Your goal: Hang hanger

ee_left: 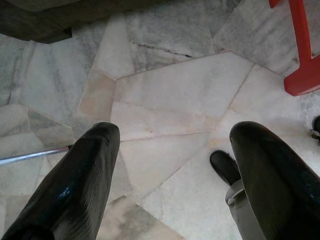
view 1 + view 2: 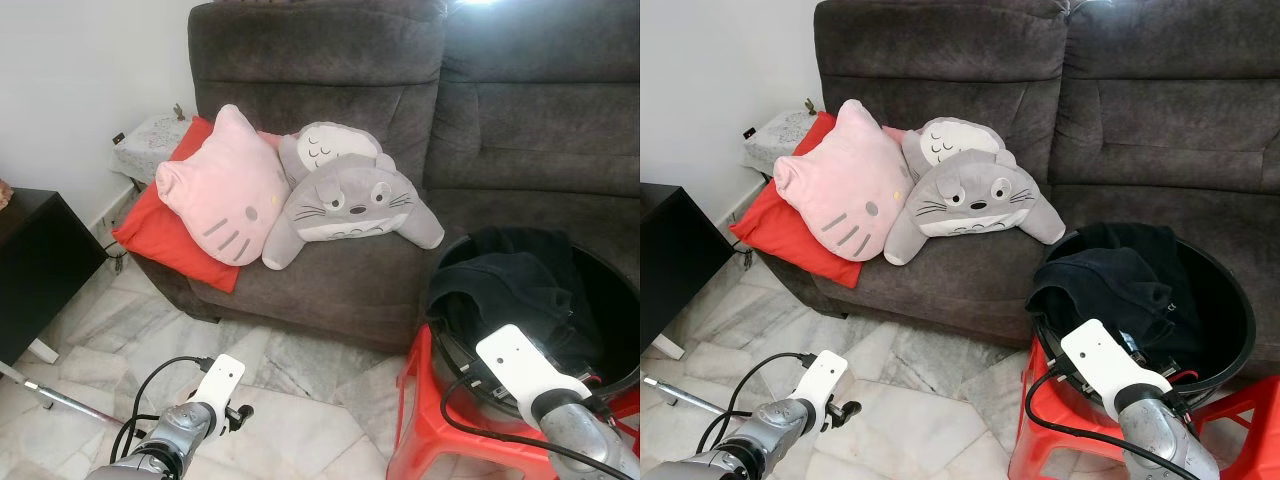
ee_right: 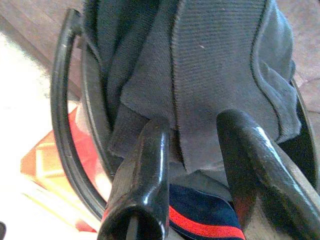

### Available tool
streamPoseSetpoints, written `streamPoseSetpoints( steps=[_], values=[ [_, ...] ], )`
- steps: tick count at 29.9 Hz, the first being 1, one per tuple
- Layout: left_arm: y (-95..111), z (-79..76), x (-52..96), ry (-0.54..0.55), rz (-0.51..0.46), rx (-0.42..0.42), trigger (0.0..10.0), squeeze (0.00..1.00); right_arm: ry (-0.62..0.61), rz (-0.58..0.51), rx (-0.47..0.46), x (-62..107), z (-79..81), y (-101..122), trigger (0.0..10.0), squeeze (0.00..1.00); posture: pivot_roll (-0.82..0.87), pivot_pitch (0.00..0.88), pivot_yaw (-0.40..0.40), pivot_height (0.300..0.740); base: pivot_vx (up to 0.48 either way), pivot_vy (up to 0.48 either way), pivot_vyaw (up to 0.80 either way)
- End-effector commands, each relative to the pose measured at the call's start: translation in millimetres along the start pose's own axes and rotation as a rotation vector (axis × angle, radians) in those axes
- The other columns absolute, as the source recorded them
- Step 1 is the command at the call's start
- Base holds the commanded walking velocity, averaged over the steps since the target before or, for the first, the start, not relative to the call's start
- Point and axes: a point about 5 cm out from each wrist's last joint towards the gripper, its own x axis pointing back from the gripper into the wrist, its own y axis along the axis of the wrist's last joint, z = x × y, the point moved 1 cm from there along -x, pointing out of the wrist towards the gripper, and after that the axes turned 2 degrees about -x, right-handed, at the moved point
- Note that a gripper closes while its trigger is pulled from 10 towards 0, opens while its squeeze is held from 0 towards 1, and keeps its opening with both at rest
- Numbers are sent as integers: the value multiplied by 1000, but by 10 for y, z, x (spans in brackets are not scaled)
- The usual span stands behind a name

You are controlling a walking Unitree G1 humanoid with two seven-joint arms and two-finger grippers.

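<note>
A black bucket (image 2: 1232, 300) stands on a red plastic stool (image 2: 1038, 440) in front of the sofa, stuffed with dark clothes (image 2: 1120, 280). My right arm's white wrist (image 2: 1105, 365) is at the bucket's near rim. In the right wrist view my right gripper (image 3: 197, 122) is open, and a dark grey garment (image 3: 220, 65) hangs just past its fingertips, over a navy and red cloth (image 3: 200, 220). My left gripper (image 1: 170, 135) hangs open and empty over the marble floor (image 1: 165, 95), left of the stool.
A dark grey sofa (image 2: 1140, 130) carries a pink cat cushion (image 2: 840, 185), a grey plush (image 2: 975, 200) and a red cushion (image 2: 780, 225). A black cabinet (image 2: 665, 260) stands at the left. A thin metal rod (image 2: 680, 398) lies on the floor.
</note>
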Motion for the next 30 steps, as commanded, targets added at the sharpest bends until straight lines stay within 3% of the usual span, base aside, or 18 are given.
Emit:
streamPoseSetpoints(
  steps=[1,30],
  values=[
    [-36,39,13,13,13,-5,10000,0,-39,7,-12,2,-37,3,10000,0,-294,0,127,740,0,0,0],
    [-43,38,14,13,14,-10,10000,0,-54,99,-28,-106,6,-99,10000,0,-286,0,128,740,0,0,0]
  ],
)
